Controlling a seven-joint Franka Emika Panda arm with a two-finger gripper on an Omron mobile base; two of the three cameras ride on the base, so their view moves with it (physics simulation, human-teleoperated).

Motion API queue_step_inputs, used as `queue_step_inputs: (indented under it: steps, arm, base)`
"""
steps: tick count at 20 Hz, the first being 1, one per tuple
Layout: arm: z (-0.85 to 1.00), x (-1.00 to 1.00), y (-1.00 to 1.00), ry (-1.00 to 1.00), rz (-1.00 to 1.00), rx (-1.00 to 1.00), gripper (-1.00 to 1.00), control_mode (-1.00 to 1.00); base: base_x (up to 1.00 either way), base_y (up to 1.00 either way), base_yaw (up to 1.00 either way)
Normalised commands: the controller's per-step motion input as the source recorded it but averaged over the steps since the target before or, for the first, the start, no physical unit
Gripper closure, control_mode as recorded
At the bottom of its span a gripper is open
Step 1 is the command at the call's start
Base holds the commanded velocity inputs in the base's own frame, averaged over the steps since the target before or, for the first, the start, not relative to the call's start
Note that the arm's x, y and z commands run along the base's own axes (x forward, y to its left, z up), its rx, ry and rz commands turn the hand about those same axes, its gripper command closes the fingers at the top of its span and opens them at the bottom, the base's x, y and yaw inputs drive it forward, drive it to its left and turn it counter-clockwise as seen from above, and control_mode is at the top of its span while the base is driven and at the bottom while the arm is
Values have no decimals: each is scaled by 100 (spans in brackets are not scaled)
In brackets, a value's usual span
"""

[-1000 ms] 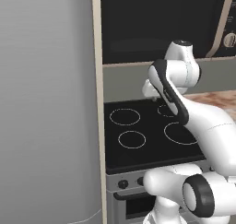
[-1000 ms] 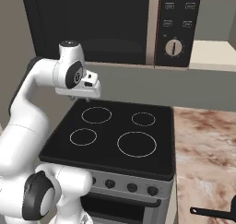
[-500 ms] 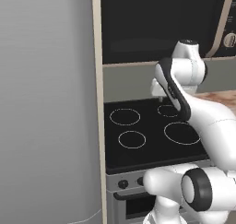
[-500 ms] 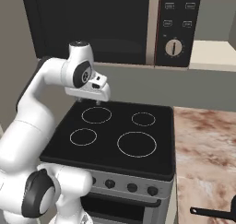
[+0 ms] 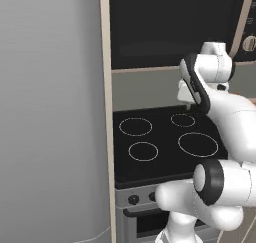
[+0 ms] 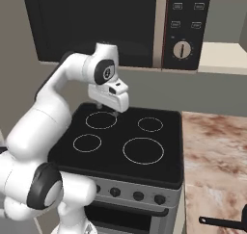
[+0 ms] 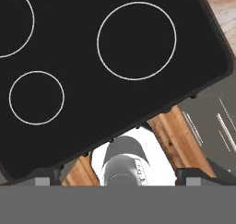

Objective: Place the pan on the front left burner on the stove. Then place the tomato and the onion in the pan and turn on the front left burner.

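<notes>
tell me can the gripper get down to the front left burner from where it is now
Probably yes. The gripper hangs open high above the front edge of the stove, and the front left burner is a bare ring with nothing on it or between them. The pan handle lies far off on the counter.

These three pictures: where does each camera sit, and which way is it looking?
Left base view: behind the arm's left, facing forward and down at the stove; white arm rises lower right, tool high above the stove's front edge.
Right base view: behind its right, same stove; arm lower left, tool, microwave, marbled counter.
Hand view: on the hand, looking straight down at the cooktop.
Shared: all show the white burner rings.
</notes>
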Motion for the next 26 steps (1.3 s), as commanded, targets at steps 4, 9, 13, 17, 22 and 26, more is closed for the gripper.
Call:
queue_step_inputs:
  steps: [4,9,13,17,22,26]
  arm:
    - [0,-24,-60,15,-50,13,-100,-100]
    - [-5,-35,-41,6,-51,9,-100,-100]
    - [-9,-49,-25,0,-47,3,-100,-100]
    - [-7,-51,-24,0,-40,0,-100,-100]
    - [-2,-40,-38,0,-27,0,-100,-100]
    - [0,-29,-51,5,-18,0,-100,-100]
  base:
    - [0,0,0]
    - [0,0,0]
    - [0,0,0]
    - [0,0,0]
    - [0,0,0]
    - [0,0,0]
